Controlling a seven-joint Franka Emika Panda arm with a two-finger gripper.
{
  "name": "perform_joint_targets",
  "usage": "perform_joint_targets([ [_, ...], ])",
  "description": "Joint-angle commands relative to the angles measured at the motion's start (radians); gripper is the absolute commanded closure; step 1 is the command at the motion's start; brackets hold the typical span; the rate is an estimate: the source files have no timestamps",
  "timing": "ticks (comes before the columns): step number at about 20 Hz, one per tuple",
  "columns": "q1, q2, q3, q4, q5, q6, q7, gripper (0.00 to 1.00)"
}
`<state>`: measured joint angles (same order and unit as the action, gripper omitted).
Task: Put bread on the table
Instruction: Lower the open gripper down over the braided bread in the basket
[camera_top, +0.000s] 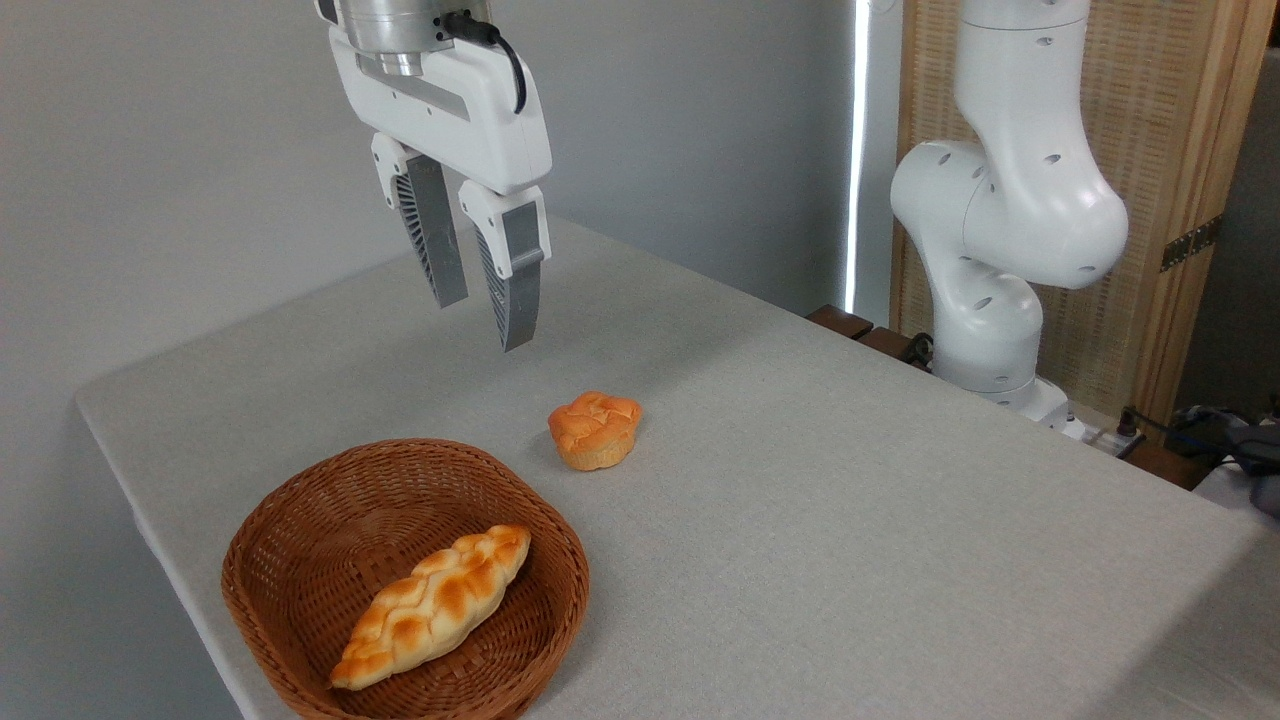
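One table (850, 520), covered in light grey cloth with rounded corners, filled most of the view and carried everything else. One white robot arm (1010, 210) rose from its base at the far right edge of the table, in front of a woven wooden screen (1170, 130), and its wrist entered the picture again at the top left. One brown wicker basket (290, 540) sat near the front left corner of the table. One gripper (485, 318) hung high in the air above the table, well apart from the basket and from both baked goods; its two ribbed grey fingers (432, 235) pointed down with a wide gap between them, parted and holding nothing. There were two baked items in all. One long braided loaf, the bread (435, 605), lay on its side inside the basket, slanting from the lower left to the upper right. One small round orange bun (595, 430) rested on the cloth just beyond the basket's far rim.
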<state>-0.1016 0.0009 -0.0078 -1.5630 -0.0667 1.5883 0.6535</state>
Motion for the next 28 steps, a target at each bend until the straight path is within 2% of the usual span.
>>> perform_joint_targets([
  [1,-0.009,-0.002,0.012,-0.02,-0.001,-0.011,-0.002,0.0],
  [19,-0.007,0.001,0.012,-0.038,-0.001,0.004,-0.002,0.0],
  [28,0.008,-0.019,0.015,-0.233,-0.001,0.338,-0.012,0.0],
])
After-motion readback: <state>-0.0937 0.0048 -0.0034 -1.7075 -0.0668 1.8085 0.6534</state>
